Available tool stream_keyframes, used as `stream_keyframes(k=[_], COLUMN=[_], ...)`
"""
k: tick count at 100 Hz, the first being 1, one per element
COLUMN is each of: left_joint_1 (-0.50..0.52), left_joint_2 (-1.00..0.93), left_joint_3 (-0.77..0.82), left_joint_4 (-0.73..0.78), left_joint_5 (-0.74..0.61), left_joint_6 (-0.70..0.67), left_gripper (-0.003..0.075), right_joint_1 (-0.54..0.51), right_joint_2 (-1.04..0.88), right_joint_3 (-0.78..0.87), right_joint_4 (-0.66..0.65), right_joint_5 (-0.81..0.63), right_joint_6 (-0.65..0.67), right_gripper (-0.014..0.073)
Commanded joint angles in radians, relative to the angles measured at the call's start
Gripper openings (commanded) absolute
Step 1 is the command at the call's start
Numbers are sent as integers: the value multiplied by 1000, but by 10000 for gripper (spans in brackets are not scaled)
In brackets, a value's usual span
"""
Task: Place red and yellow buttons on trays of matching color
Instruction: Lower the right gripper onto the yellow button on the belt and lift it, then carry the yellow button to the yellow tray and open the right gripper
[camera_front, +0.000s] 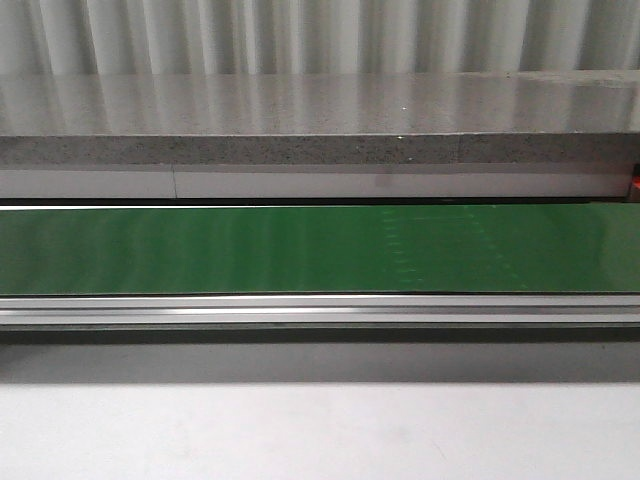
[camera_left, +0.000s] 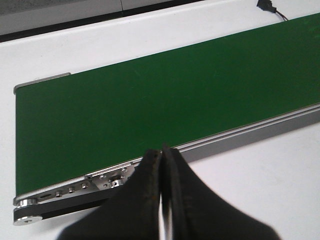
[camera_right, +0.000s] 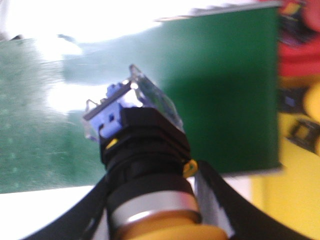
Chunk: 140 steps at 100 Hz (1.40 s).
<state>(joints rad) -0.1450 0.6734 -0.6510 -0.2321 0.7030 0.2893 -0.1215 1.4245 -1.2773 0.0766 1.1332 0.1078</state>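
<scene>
Yellow shows at the bottom of the button that the right gripper holds tight between its two black fingers. The button has a black body, a silver ring and a blue clear block on its end, and it sits low in the middle of the right wrist picture. It hangs above the green belt, I think so that it can be carried over to the yellow tray at the lower right. A red tray sits at the upper right. Some small dark parts lie on both trays, too blurry to name.

The left gripper is pressed closed with nothing in it, waiting near the belt's metal rail. The front picture shows only bare belt and a grey ledge behind. Nothing seems to block the way.
</scene>
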Motion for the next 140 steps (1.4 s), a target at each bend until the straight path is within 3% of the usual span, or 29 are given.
stream_keyframes(k=[1, 31, 53, 85, 106, 140], left_joint_1=[-6, -6, -6, -6, -6, -6], left_joint_2=[-1, -1, -1, -1, -1, -1], left_joint_3=[-27, -27, -27, -27, -27, -27], left_joint_4=[-20, -20, -20, -20, -20, -20], left_joint_5=[-62, -62, -62, -62, -62, -62], left_joint_6=[-2, -2, -2, -2, -2, -2], left_gripper=[-20, -20, -20, -20, -20, -20], right_joint_1=[-81, -371, -510, -539, -541, -541], right_joint_2=[-75, -84, -25, 125, 155, 243], right_joint_3=[-32, -29, -28, -26, -8, 57], right_joint_4=[-7, -19, -37, -77, -148, -151], right_joint_5=[21, 173, 159, 178, 167, 106], right_joint_6=[3, 3, 4, 8, 94, 125], right_gripper=[183, 183, 183, 183, 183, 183])
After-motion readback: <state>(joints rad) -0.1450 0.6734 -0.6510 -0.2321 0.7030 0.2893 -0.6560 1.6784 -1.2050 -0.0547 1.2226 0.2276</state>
